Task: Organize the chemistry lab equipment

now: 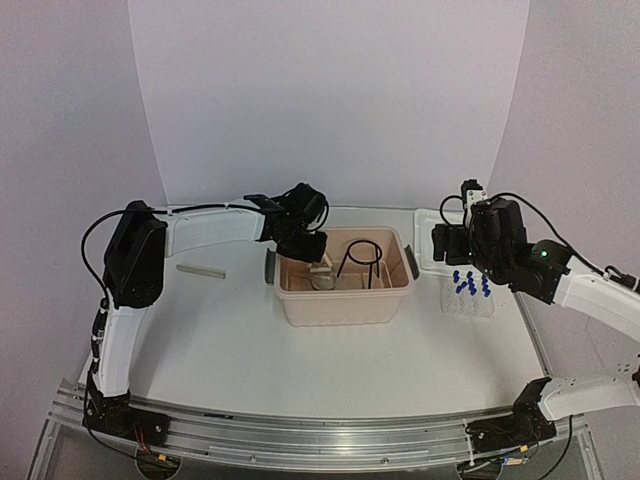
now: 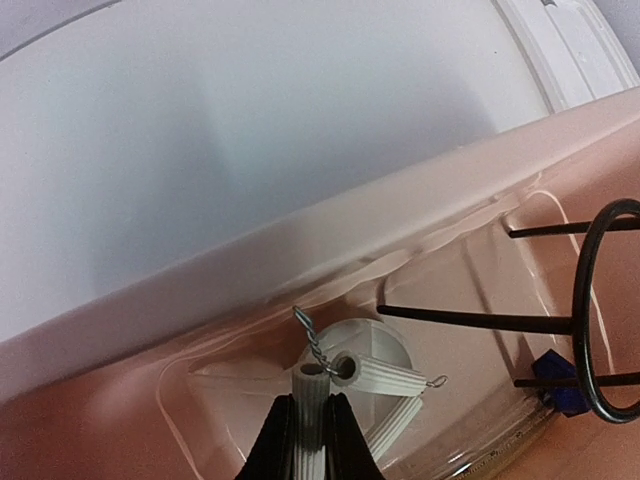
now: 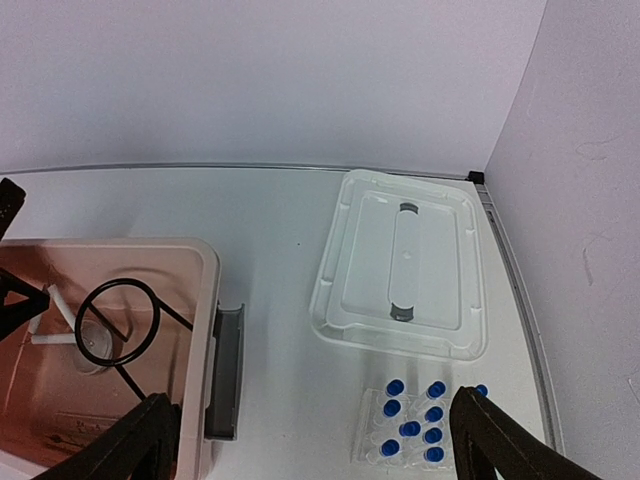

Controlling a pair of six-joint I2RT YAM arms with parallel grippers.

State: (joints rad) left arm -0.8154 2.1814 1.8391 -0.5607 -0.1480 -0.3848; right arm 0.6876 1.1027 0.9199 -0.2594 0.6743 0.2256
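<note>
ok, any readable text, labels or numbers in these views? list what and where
No text can be read in any view.
Beige tub: faint raised marks on its floor in the wrist views, too blurred to read.
White lid: no print visible.
Tube rack and blue-capped tubes: no labels visible.

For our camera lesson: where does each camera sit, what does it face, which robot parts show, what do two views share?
Top external: above and behind, facing the table; left arm, right arm.
Left wrist: left arm, facing the tub; left end effector shut on the clamp.
Right wrist: right arm, facing lid and tube rack; open right end effector.
Shared: ring stand.
</note>
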